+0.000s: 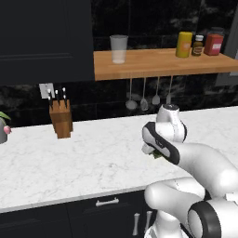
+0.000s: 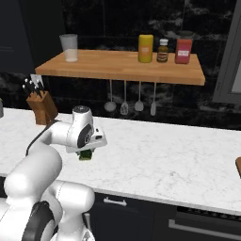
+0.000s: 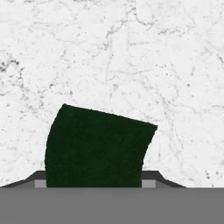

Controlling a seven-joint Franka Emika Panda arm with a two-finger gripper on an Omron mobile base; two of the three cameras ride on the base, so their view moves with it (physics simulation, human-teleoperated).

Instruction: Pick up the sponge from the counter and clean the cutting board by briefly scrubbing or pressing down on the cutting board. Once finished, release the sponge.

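The dark green sponge [image 3: 98, 146] sits between my fingertips [image 3: 40, 183], with the white marble counter [image 3: 131, 52] right beneath it. My gripper [image 2: 86, 150] points down over the counter's middle and is shut on the sponge [image 2: 85, 155], which peeks out under the hand as a small green and yellowish block. From the other side the sponge [image 1: 157, 154] shows just below the gripper [image 1: 155, 150]. Whether it still touches the counter I cannot tell. A brown corner of the cutting board [image 2: 238, 167] shows at the far right edge of the counter [image 2: 160, 155].
A wooden knife block [image 1: 61, 118] stands at the back left of the counter. Above is an orange-brown wall shelf [image 2: 122, 66] with a glass [image 2: 69, 47], a yellow jar [image 2: 145, 48] and bottles; utensils [image 2: 124, 101] hang under it.
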